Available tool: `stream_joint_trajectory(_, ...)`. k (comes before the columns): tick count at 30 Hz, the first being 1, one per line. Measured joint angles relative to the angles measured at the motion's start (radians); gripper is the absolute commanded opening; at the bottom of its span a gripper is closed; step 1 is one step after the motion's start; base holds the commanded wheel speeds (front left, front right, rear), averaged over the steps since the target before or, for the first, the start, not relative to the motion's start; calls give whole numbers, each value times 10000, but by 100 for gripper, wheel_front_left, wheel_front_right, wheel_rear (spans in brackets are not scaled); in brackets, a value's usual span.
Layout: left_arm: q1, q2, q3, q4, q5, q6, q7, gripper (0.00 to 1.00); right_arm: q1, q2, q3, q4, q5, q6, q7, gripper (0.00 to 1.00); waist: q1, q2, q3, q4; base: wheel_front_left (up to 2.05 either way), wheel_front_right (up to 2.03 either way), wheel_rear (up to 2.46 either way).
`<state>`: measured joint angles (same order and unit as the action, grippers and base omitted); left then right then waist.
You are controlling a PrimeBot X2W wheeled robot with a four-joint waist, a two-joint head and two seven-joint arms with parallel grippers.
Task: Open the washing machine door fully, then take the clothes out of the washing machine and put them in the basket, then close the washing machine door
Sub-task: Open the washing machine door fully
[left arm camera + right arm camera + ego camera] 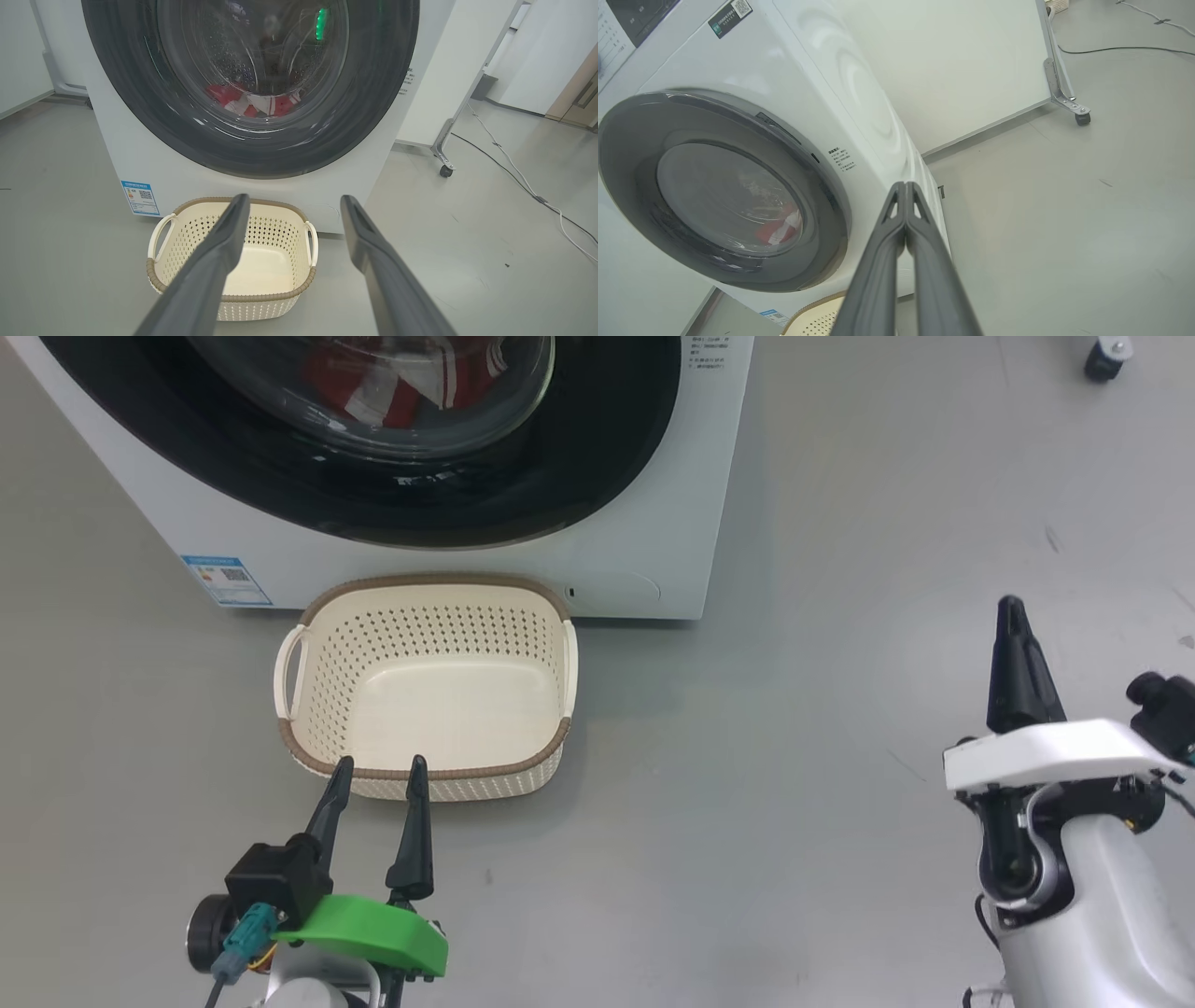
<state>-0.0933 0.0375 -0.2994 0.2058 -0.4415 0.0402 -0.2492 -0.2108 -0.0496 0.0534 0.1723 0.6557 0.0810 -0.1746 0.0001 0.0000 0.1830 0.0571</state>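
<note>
I had done nothing yet: the washing machine door [607,439] was shut, red clothes [373,378] behind it, the basket [429,586] empty in front; left gripper [381,763] spread, right gripper [1010,607] pressed together, empty.

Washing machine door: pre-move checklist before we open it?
1. Washing machine door closed, start state as expected: ok.
2. Clothes seen behind the glass: ok.
3. Basket upright, empty, in front of the machine: ok.
4. Basket clear of the door's swing: cannot tell.
5. Right gripper shut, empty, right of the machine: ok.
6. Left gripper open, empty, by the basket's near rim: ok.
</note>
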Motion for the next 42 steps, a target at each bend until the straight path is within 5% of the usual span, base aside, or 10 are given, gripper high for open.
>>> stream_joint_trajectory(11, -748, 0, -376, -261, -180, -27, 0, 100, -2463, -13, -765, -105, 2441, 27, 1601, 0, 0, 0, 1233, 475, 0, 0, 0)
stream_joint_trajectory(20, -1313, -6, -637, -508, -374, -27, -29, 100, -4602, -86, -897, -19, 3501, -462, 2853, 0, 0, 0, 2267, 919, 0, 0, 0)
stream_joint_trajectory(42, -2444, -38, -1313, -614, -974, -31, -29, 100, -8779, -458, -763, 1469, 4019, -1423, 4736, 0, 0, 0, 4132, 2082, 0, 0, 0)
